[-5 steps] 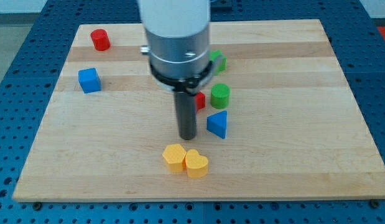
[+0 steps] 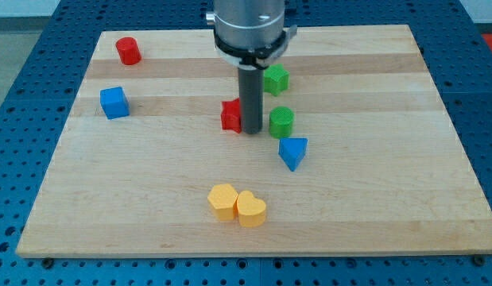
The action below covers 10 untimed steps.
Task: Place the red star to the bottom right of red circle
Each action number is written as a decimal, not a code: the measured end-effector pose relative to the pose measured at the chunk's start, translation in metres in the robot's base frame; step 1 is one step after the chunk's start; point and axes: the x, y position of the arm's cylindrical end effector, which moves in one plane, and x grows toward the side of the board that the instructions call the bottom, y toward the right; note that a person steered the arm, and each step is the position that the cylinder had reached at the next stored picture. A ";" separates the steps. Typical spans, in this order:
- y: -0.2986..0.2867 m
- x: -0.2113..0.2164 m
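The red star [image 2: 230, 116] lies near the board's middle, partly hidden behind my rod. My tip [image 2: 252, 131] rests on the board touching the star's right side, between it and the green cylinder [image 2: 281, 122]. The red circle, a short red cylinder [image 2: 128, 51], stands far off at the view's top left. The star is to the right of and below it, a long way away.
A blue cube [image 2: 114, 102] sits at the left. A green block [image 2: 276, 79] is above the green cylinder, a blue triangle [image 2: 293, 152] below it. A yellow hexagon [image 2: 223, 200] and yellow heart [image 2: 251, 210] touch near the bottom. The wooden board [image 2: 389, 199] ends at blue pegboard.
My rod has moved up and slightly right, from beside the blue triangle to beside the red star. The star now shows more, to the rod's left. The blue triangle has shifted right and turned.
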 end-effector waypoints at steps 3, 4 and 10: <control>-0.060 -0.071; -0.081 -0.085; -0.063 -0.003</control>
